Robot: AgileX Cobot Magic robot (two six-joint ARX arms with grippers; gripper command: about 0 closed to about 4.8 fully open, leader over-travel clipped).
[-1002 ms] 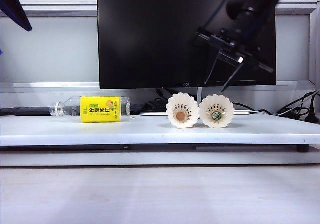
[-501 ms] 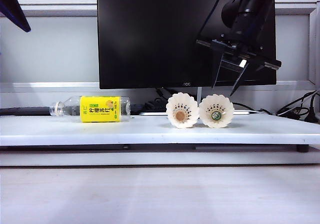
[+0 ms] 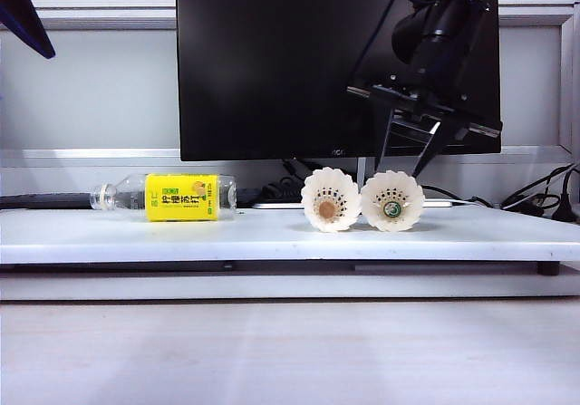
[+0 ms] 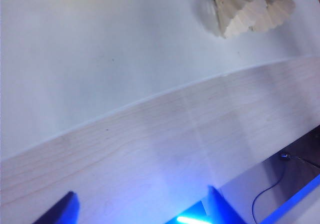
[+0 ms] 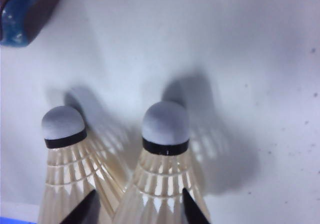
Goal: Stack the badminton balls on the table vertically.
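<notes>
Right hand (image 3: 403, 168) apart above right badminton ball (image 3: 392, 201); left hand (image 4: 140, 206) apart, idle. Drop straight, straddle the skirt, pinch gently.

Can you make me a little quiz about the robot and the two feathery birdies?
1. True or false: the shuttlecocks are already stacked.
2. Which gripper hangs over them: left or right?
3. What lies far left on the table: A) bottle B) cup C) book?

Key:
1. False; they lie side by side.
2. The right gripper, fingers open. The left gripper is off over the wood surface, open too.
3. A, the bottle.
</notes>
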